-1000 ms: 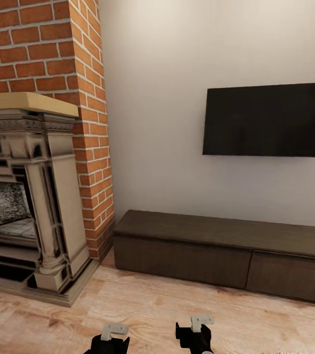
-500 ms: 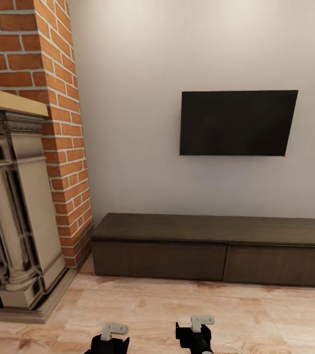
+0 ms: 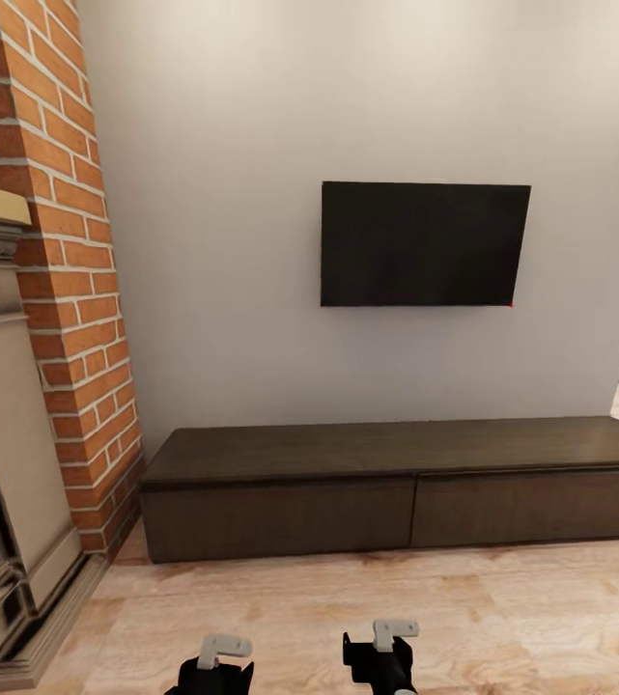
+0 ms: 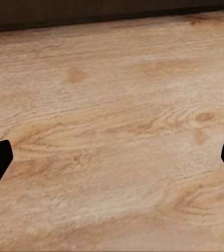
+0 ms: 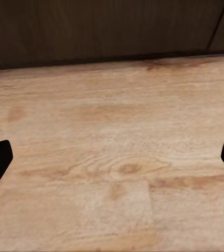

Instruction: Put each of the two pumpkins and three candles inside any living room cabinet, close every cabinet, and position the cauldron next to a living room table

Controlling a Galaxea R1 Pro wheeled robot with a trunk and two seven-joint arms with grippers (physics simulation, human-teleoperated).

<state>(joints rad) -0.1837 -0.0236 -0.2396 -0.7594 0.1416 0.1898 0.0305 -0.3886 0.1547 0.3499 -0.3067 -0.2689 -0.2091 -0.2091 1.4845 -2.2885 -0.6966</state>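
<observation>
The cabinet (image 3: 396, 463), a long low dark-brown unit, stands against the wall straight ahead with both wide drawer fronts shut and nothing on its top. Its lower front also shows as a dark band in the left wrist view (image 4: 91, 10) and the right wrist view (image 5: 101, 31). My left gripper (image 4: 112, 163) and right gripper (image 5: 112, 163) hang over bare wooden floor a short way from it, each open with its black fingertips far apart and nothing between them. In the head view both arms' ends sit at the bottom edge. The pumpkins, candles, cauldron and table are out of view.
A black TV (image 3: 423, 243) hangs on the pale wall above the cabinet. A brick chimney (image 3: 53, 241) and the stone fireplace surround (image 3: 0, 502) stand at the left. Light wooden floor (image 3: 348, 598) lies between me and the cabinet. A doorway opens at the far right.
The camera has swung to the right: the fireplace has slid toward the left edge and the cabinet and TV now sit centred. Both grippers keep the same pose.
</observation>
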